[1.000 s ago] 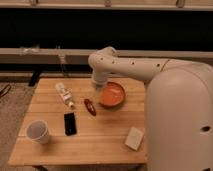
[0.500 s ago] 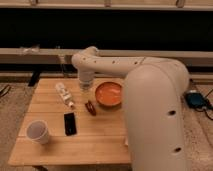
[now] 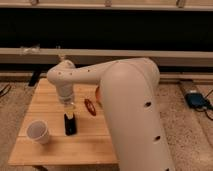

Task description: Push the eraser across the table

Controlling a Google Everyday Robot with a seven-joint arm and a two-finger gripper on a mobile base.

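directly over the eraser: gripper well above the tabletop

the gripper [image 3: 69, 109] hangs left of centre, its tip still well above the black eraser [image 3: 70, 125]; whether it is open or closed cannot be told. the eraser lies on the wooden tabletop [image 3: 90, 142], lengthwise toward the lower edge. a white cup [image 3: 39, 132] stands upright at lower left, pale inside showing. a red oval object [image 3: 90, 106] lies just right of the gripper.

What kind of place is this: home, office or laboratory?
Probably an indoor lab or office test room: a large white robot arm works over a light wooden plank table on speckled carpet. Its gripper is still well above the small flat black eraser.
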